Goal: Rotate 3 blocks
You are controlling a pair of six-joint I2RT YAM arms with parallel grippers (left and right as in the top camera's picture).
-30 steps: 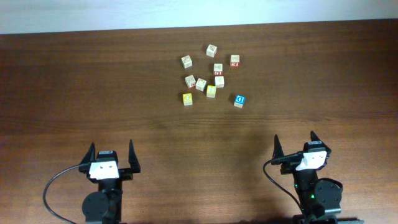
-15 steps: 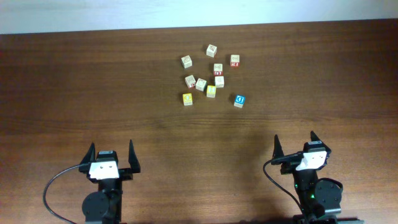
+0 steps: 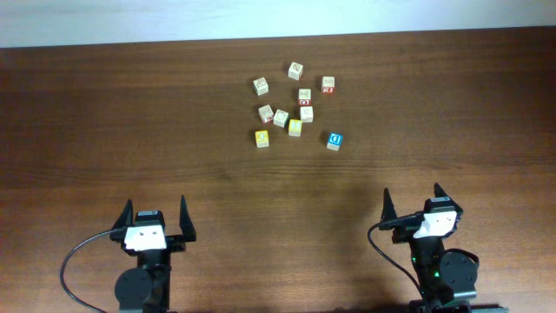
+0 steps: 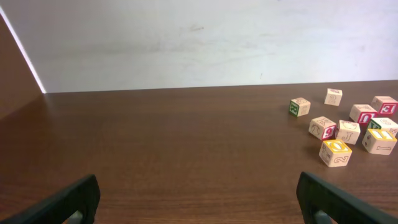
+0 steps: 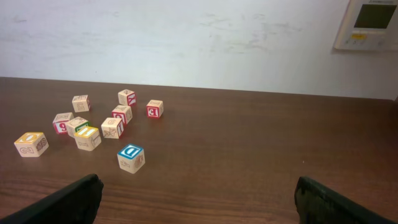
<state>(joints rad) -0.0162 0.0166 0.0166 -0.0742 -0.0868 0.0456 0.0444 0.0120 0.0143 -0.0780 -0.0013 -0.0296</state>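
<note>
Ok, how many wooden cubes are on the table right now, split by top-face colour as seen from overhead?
Yellow-topped wooden cubes: 2
Blue-topped wooden cube with a D: 1
Pale-topped wooden cubes, some with red marks: 7
Total: 10

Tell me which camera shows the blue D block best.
The right wrist view: the blue D block sits close, its letter readable and a side face visible. Overhead shows its small blue top and a little of a pale side; the left wrist view misses it.
</note>
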